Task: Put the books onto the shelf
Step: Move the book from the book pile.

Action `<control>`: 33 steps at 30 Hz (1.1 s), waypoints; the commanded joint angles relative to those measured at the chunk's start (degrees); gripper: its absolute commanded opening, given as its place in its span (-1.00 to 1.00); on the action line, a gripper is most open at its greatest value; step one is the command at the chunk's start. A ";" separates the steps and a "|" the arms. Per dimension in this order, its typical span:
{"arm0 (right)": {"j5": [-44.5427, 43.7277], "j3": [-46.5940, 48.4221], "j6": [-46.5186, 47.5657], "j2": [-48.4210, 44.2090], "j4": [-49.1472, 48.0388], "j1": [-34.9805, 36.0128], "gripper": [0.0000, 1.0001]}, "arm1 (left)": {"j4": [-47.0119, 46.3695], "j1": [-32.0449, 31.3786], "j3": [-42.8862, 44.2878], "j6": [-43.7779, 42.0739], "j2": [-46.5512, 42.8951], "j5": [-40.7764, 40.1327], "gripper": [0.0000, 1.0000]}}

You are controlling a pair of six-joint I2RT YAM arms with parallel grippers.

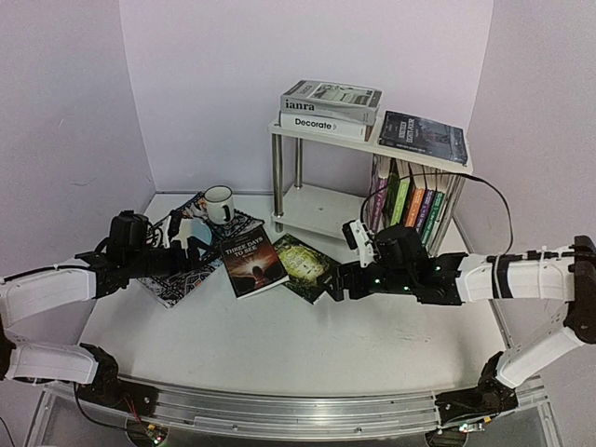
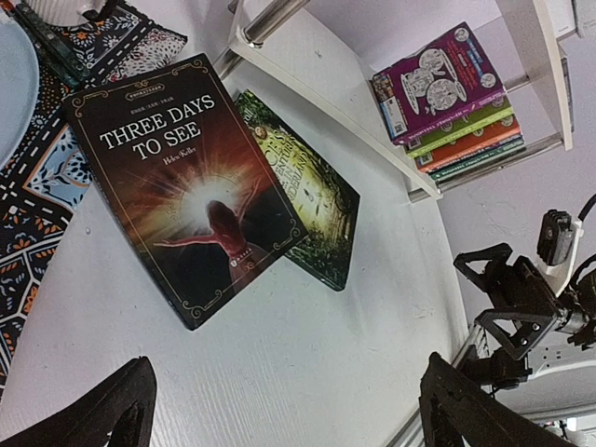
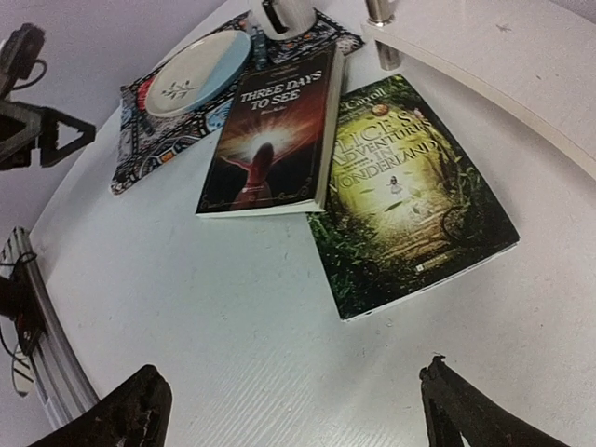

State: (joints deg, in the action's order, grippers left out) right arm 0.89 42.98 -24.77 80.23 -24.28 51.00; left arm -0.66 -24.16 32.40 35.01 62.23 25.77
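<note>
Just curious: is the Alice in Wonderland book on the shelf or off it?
Off: the Alice book lies flat on the table, beside the shelf.

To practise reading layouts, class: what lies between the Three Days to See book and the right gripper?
The green Alice's Adventures in Wonderland book, lying flat; the top view shows it beside the right gripper.

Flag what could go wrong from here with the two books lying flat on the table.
1. Three Days to See overlaps an edge of the Alice book; lifting Alice with the open right jaws may drag or flip it.
2. Both lie flat on the table, so jaws may scrape without catching a cover.
3. The mug and plate sit close to the left arm; a sweep could knock them.
</note>
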 commanded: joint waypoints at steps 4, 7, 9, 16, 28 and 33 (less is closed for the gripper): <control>-4.48 6.27 -10.05 9.75 -2.92 0.17 0.93 | -8.89 0.21 -0.16 1.55 8.82 -1.87 0.99; -3.56 8.36 -10.97 13.06 -2.93 0.35 0.93 | -9.98 0.22 0.43 2.11 12.32 -1.33 0.99; -4.05 9.25 -11.42 14.15 -2.83 0.46 0.93 | -10.87 0.23 0.64 2.18 13.74 -1.35 0.99; -5.83 10.49 -12.22 16.01 -2.92 0.47 0.96 | -11.97 0.23 1.73 1.52 17.06 -2.37 0.99; -8.01 13.88 -14.25 20.32 -5.76 0.41 0.96 | -15.19 0.38 3.42 2.87 20.84 -3.32 0.99; -11.37 14.74 -12.75 22.39 -6.41 0.42 0.97 | -16.05 0.39 3.46 2.82 21.86 -4.30 0.99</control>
State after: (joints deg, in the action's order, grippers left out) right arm -6.29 55.13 -38.09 100.50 -28.93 51.18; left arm -13.54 -24.06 33.58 37.60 83.32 23.12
